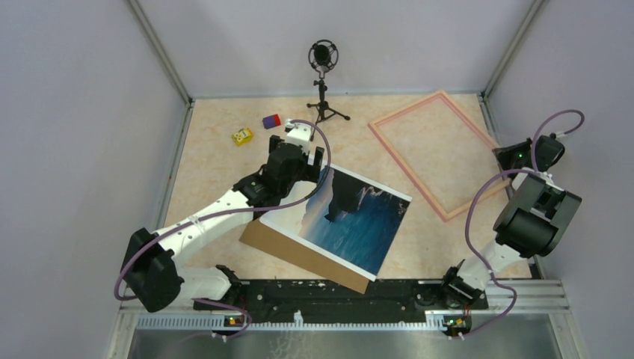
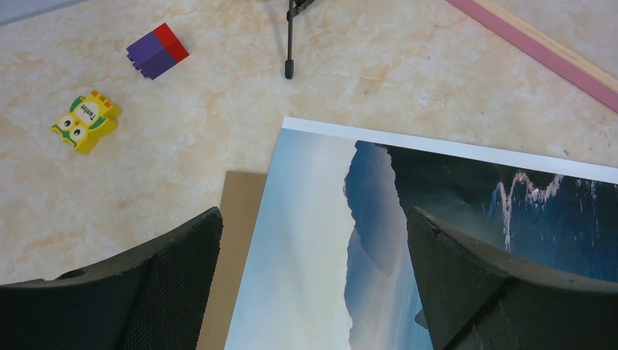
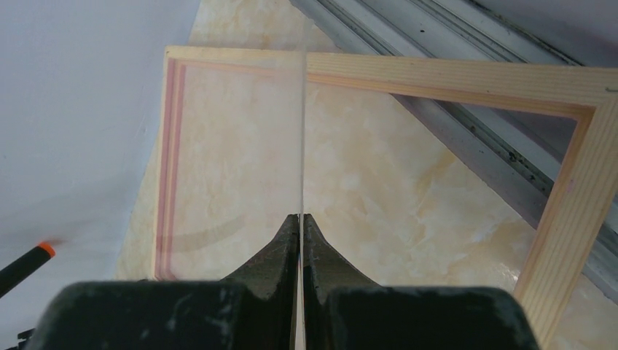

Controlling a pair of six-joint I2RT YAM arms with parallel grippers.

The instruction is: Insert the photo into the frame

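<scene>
Upper left of the table point(image 1: 217, 161): one yellow toy point(image 1: 241, 136), one purple-red block point(image 1: 271, 120), one microphone stand point(image 1: 323, 82). Left hand point(image 2: 313, 219) gapes over the photo point(image 1: 351, 221); right hand point(image 3: 300, 217) pinches a clear pane point(image 3: 301, 131).

The left arm point(image 1: 202, 224) and right arm point(image 1: 534, 209) have white links and bulky black joints, each trailing a purple cable point(image 1: 468, 224). The left claw point(image 2: 315, 219) has matte-black fingers point(image 2: 175, 284), mesh-textured inside.

Photo point(image 1: 355, 221): dark cliff, deep blue sea, pale sky, white border. Frame point(image 1: 407, 109) salmon pink, board point(image 1: 299, 251) plain brown, table point(image 1: 217, 164) marbled cream, toy point(image 1: 241, 136) yellow, block point(image 1: 271, 120) purple and red, pane point(image 3: 300, 131) clear
</scene>
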